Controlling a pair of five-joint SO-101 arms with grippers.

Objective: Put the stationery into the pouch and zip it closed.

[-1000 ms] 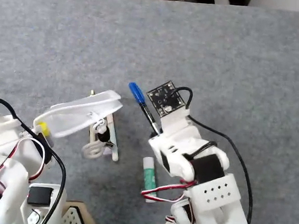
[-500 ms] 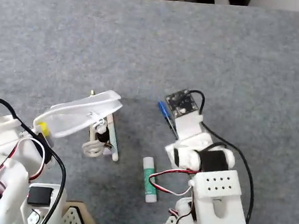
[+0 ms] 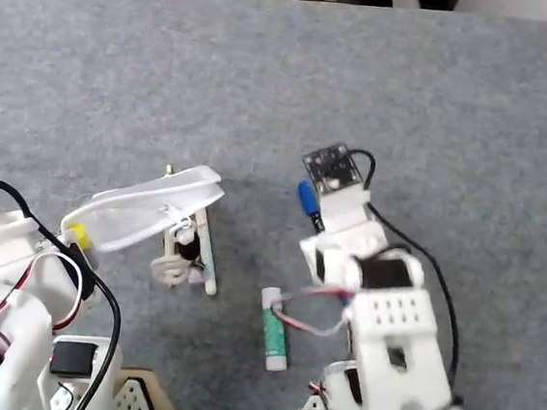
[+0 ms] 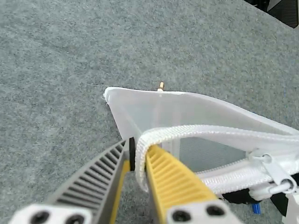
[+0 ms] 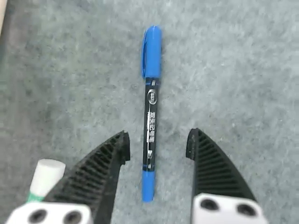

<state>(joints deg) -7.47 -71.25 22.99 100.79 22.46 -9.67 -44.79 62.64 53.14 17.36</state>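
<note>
A white mesh pouch [image 3: 152, 208] lies left of centre, its zipper edge [image 4: 210, 135] gaping and the zipper pull [image 4: 271, 164] at its far end. My left gripper [image 4: 135, 156] is shut on the pouch's near corner, seen in the high view as a yellow finger [image 3: 79, 236]. A blue pen [image 5: 150, 112] lies flat on the grey table, between the spread fingers of my open right gripper [image 5: 158, 139] without touching them. From above, only its blue cap [image 3: 306, 198] pokes out under the right wrist. A green glue stick [image 3: 273, 329] lies just left of the right arm.
A white ruler-like strip [image 3: 207, 255] and a small black clip with white cord [image 3: 185, 250] lie beside the pouch. A cardboard piece [image 3: 143, 401] sits at the front edge. The grey felt table [image 3: 266, 78] stretches far behind both arms.
The right arm swung to the right and the blue pen shifted right with it, turning from diagonal to nearly in line with the arm. The left arm and pouch stayed still.
</note>
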